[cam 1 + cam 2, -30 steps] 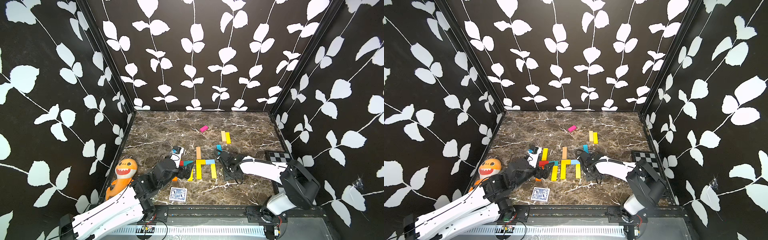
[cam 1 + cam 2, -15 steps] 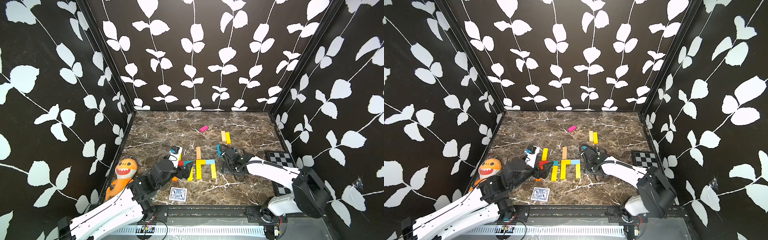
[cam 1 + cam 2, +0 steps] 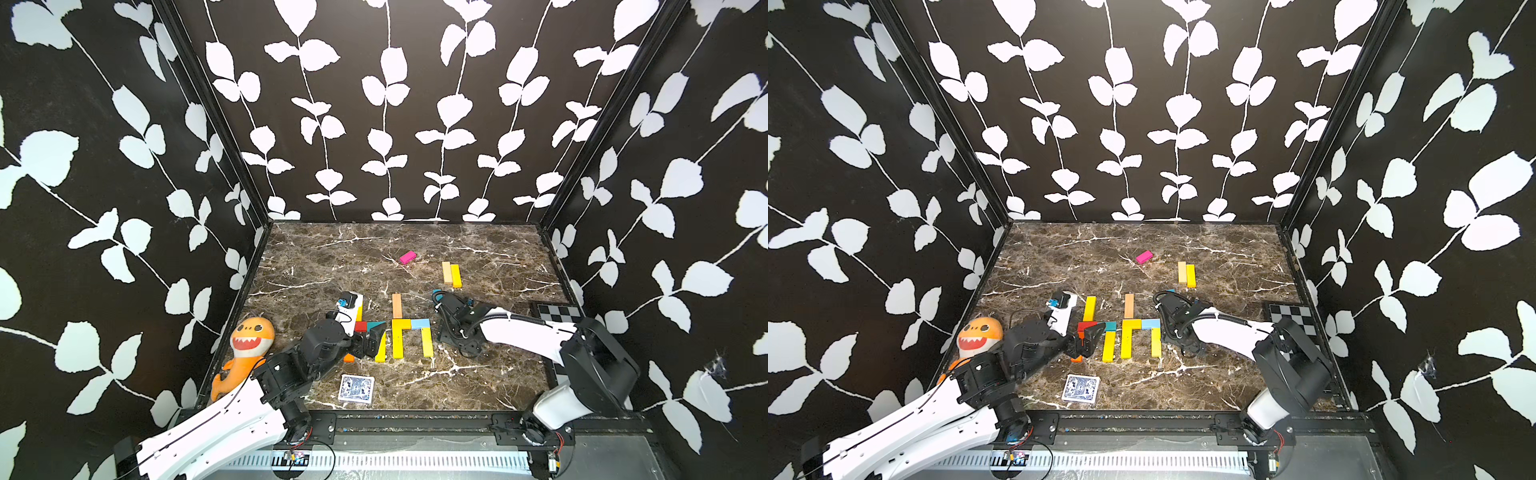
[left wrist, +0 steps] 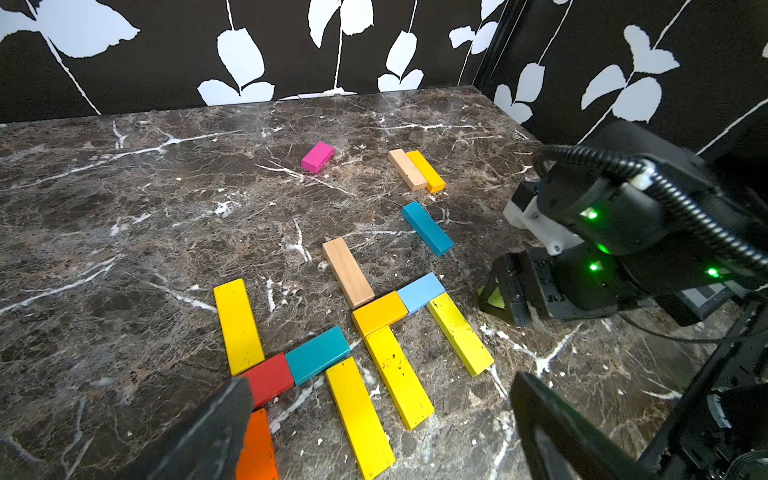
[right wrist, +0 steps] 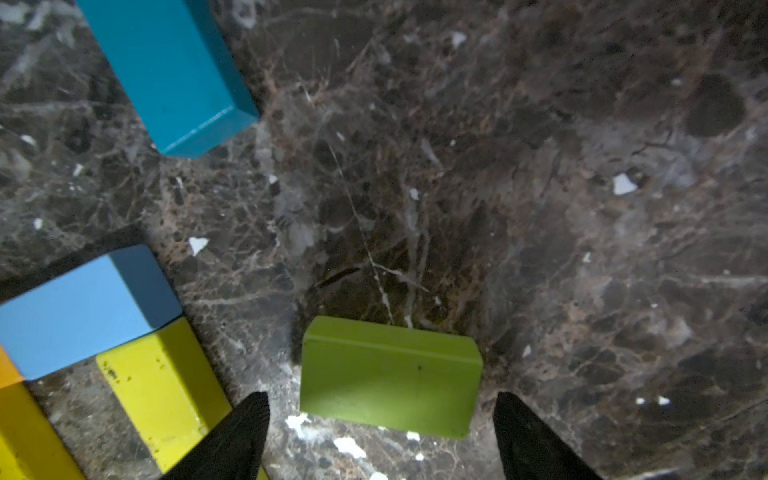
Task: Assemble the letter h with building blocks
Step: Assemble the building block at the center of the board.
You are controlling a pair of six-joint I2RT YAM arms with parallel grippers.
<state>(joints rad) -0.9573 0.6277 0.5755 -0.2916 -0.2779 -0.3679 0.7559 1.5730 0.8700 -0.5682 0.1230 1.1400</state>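
Straddling the lime-green block (image 5: 390, 374) that lies on the table (image 5: 582, 208) just right of the h's yellow leg (image 5: 162, 386), the right gripper (image 5: 381, 401) stands released, like the empty left gripper (image 4: 380, 382), so an off-centre closing could knock that leg askew.

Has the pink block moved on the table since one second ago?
No. In a top view the pink block keeps its spot, at the same gap from the unmoved tan block.

Marble tabletop (image 3: 478, 245) bears building blocks (image 3: 397, 343), a card deck (image 3: 356, 388) and checkerboard (image 3: 557, 310).
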